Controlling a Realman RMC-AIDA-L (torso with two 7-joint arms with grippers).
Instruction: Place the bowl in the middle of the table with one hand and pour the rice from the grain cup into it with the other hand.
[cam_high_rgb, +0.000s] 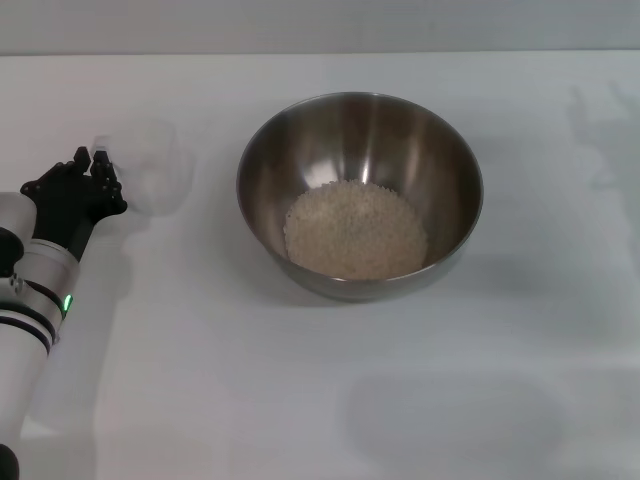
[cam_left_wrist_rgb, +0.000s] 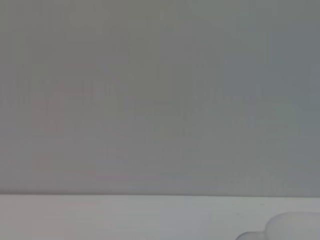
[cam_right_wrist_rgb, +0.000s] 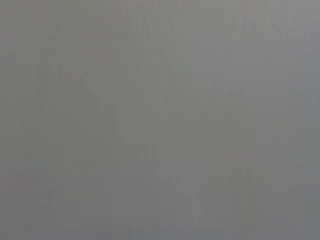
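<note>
My left hand (cam_high_rgb: 75, 190) holds its jaws beside the grain cup (cam_high_rgb: 150, 165), left of the bowl (cam_high_rgb: 360, 195) holding rice (cam_high_rgb: 355, 230).

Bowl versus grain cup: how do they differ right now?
The bowl is large, shiny steel; the grain cup is small, clear plastic. The bowl holds the rice; the cup looks empty. The bowl stands free mid-table; the cup is at the left pincer. Both sit on the table.
</note>
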